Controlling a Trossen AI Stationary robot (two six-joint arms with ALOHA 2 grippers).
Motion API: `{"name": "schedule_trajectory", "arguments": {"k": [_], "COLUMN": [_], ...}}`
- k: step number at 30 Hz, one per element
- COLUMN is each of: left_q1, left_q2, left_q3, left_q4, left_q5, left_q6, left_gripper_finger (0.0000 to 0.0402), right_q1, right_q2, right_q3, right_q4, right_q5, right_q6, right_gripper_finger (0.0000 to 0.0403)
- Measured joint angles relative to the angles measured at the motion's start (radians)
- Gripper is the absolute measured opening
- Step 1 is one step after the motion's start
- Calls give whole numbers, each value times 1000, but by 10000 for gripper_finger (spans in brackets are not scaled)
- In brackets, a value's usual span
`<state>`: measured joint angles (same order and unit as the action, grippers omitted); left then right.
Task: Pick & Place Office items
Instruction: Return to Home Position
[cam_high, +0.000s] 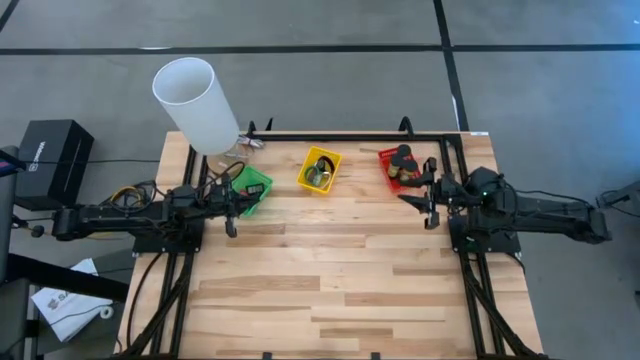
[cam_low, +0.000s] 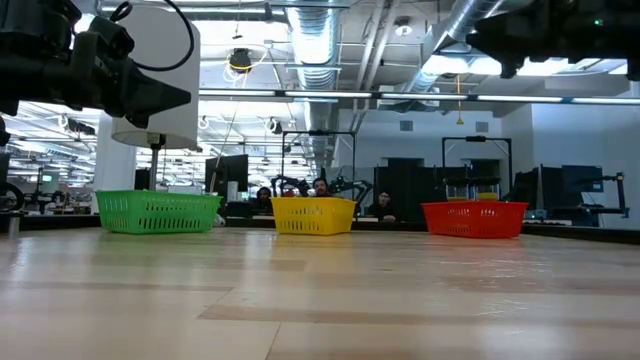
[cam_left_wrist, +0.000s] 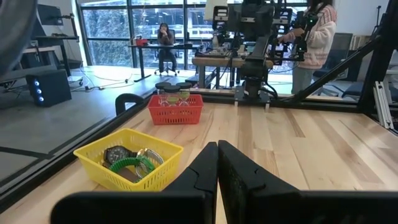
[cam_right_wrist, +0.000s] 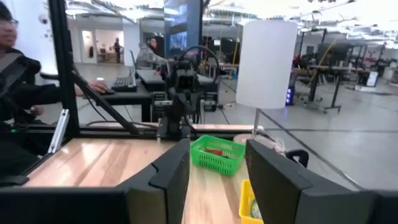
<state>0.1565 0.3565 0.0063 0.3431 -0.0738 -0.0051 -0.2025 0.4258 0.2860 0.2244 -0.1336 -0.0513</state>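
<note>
Three baskets stand in a row along the far edge of the table (cam_high: 330, 280): green (cam_high: 262, 180), yellow (cam_high: 306, 170), red (cam_high: 385, 158). Every item I can find is inside one: clear containers with black lids in red, a green ring (cam_left_wrist: 130, 163) and a watch (cam_left_wrist: 117, 154) in yellow, a red piece (cam_right_wrist: 213, 151) in green.

Left gripper (cam_left_wrist: 217, 146): fingers pressed together, holding nothing, just beside the green basket, aimed along the row. Right gripper (cam_right_wrist: 217, 149): fingers apart, nothing between them, just beside the red basket, facing the left arm.

Each arm's nearest basket lies on the far-edge side of its fingertips. My judgement: going home means drawing each arm toward its own base, clear of the rims. The white cylinder (cam_high: 195, 100) leans behind the green basket, near the left arm, so I would watch it.
</note>
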Motion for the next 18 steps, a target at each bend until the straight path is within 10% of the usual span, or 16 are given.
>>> {"name": "schedule_trajectory", "arguments": {"k": [18], "left_q1": [0], "left_q2": [0], "left_q3": [0], "left_q4": [14], "left_q5": [0], "left_q6": [0], "left_gripper_finger": [3], "right_q1": [44], "right_q2": [-330], "right_q3": [-209], "right_q4": [-33], "right_q5": [-23], "right_q6": [52], "right_gripper_finger": [147]}}
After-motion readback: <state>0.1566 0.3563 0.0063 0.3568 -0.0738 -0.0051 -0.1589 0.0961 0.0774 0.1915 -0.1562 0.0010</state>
